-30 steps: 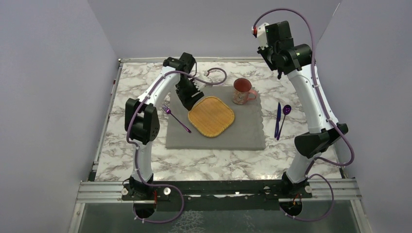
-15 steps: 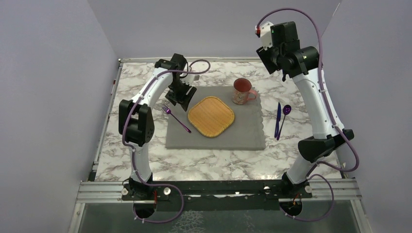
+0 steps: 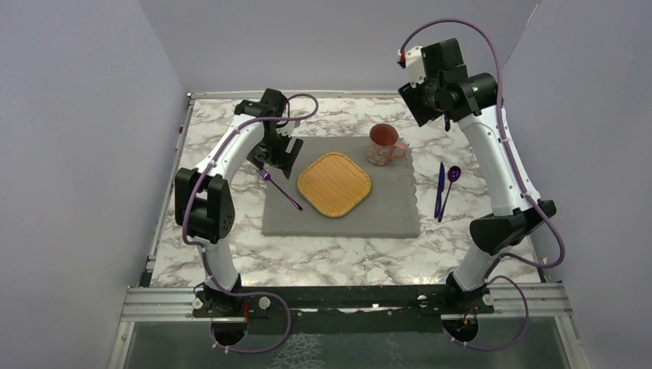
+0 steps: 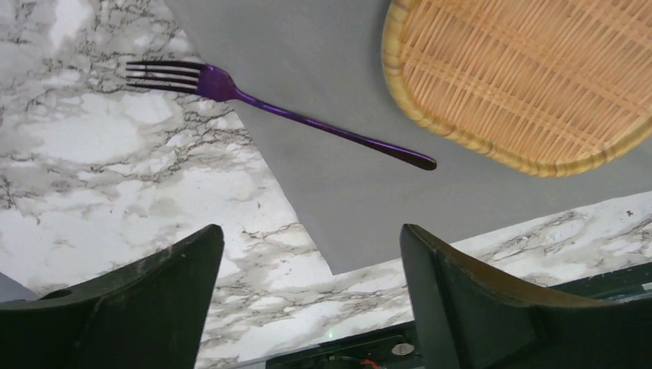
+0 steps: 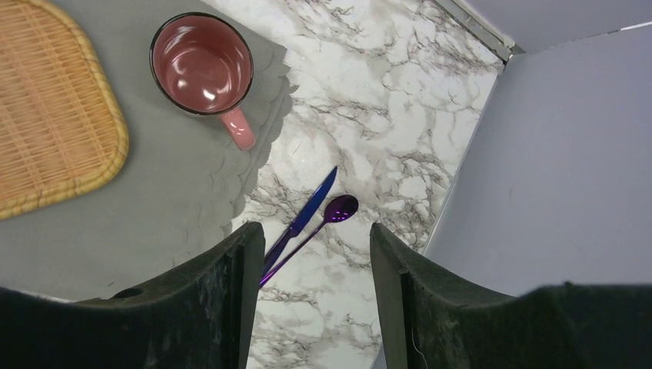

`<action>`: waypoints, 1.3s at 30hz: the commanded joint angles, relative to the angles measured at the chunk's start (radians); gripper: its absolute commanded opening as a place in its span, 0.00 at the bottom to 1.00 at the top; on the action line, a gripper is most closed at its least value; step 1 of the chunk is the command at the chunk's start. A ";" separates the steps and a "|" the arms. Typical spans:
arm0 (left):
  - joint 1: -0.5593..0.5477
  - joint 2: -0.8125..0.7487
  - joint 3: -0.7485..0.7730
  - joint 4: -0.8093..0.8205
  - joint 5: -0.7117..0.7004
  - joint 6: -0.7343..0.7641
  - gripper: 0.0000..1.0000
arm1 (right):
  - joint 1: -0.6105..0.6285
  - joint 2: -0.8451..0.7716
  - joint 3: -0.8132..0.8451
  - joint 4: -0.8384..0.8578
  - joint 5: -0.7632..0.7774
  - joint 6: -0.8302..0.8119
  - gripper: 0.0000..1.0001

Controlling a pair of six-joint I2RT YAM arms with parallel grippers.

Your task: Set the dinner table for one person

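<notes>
Dinner table (image 3: 338, 257) spans the scene under both arms. Fork (image 4: 211, 79) is laid left of wicker plate (image 3: 334, 184), knife (image 5: 311, 206) and spoon (image 5: 340, 207) right, as a setting requires. Left gripper (image 4: 311, 238) and right gripper (image 5: 313, 231) are raised, fingers apart, nothing gripped.

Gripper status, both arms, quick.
Left gripper: open wide, holding nothing.
Right gripper: open, holding nothing.
</notes>
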 commanded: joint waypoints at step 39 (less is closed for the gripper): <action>0.043 0.117 -0.252 0.260 -0.049 -0.453 0.59 | -0.007 0.090 0.167 -0.106 0.163 -0.013 0.57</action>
